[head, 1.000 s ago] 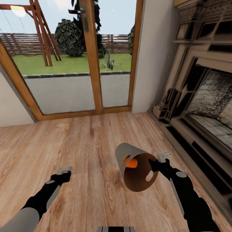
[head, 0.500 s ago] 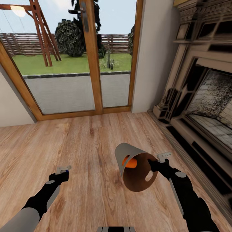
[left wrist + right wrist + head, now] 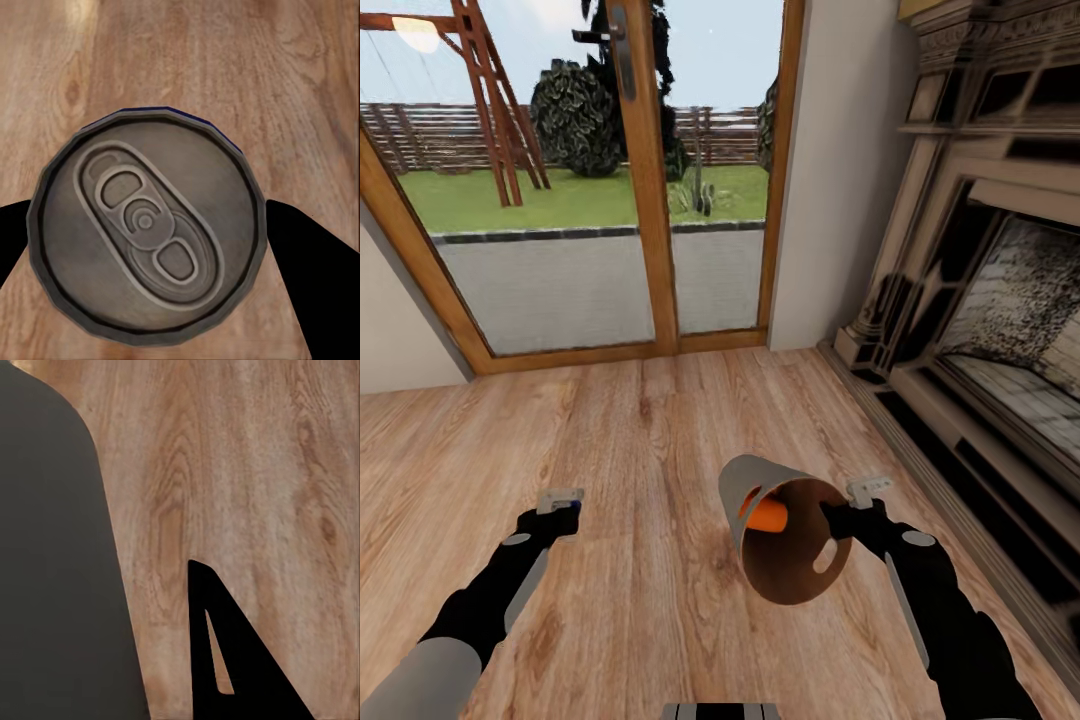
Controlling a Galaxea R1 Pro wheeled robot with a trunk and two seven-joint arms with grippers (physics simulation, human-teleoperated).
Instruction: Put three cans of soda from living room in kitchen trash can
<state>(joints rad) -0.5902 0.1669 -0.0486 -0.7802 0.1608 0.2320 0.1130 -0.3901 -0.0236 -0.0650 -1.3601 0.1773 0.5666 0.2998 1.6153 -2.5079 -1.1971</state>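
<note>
**Carrying cans over living-room floor**

Pinching dark blue can [image 3: 146,229] between left gripper [image 3: 560,503] fingers, silver top toward wrist camera. Right gripper [image 3: 838,520] clamped on rim of tilted trash can [image 3: 785,540]; orange can [image 3: 768,514] inside. Wood floor [image 3: 630,440] beneath, glass doors [image 3: 575,180] ahead, fireplace [image 3: 990,300] right.

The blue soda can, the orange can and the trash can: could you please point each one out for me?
blue soda can [image 3: 146,229], left wrist view, on its silver top by the pull tab.
orange can [image 3: 767,515], head view, on its side showing inside the bin.
trash can [image 3: 738,487], head view, on its grey outer wall.
</note>
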